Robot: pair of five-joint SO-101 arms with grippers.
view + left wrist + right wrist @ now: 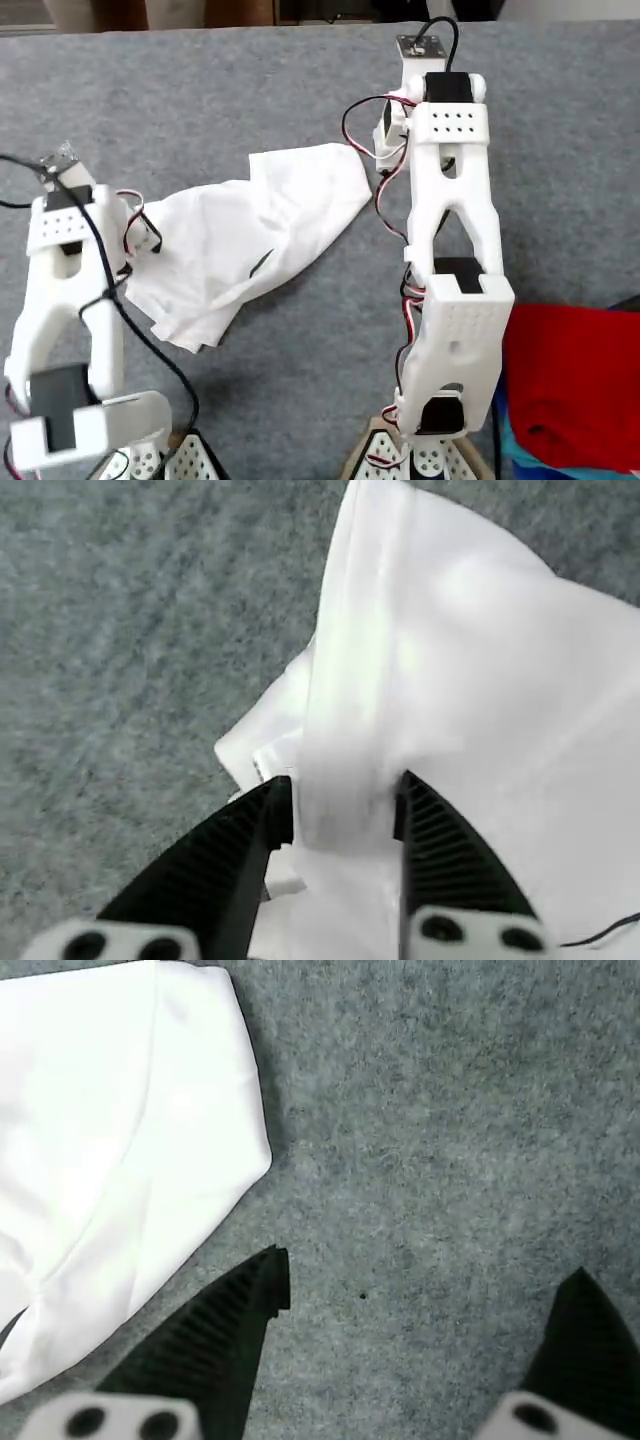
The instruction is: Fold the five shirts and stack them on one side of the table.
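A crumpled white shirt [245, 235] lies on the grey table [200, 90] between the two arms. My left gripper [140, 238] is at the shirt's left edge, closing on a raised fold of the white cloth [345, 730], which runs between its black fingers [235, 855]. My right gripper [385, 135] hangs by the shirt's far right corner [215, 1110]. It is open wide over bare table [428, 1272], with the cloth beside it and nothing between the fingers. A folded red shirt [570, 385] lies at the table's near right.
Under the red shirt a teal and blue edge of more cloth [512, 442] shows at the near right corner. Both arm bases [400, 455] stand at the near edge. Grey table stretches along the far side and the far left.
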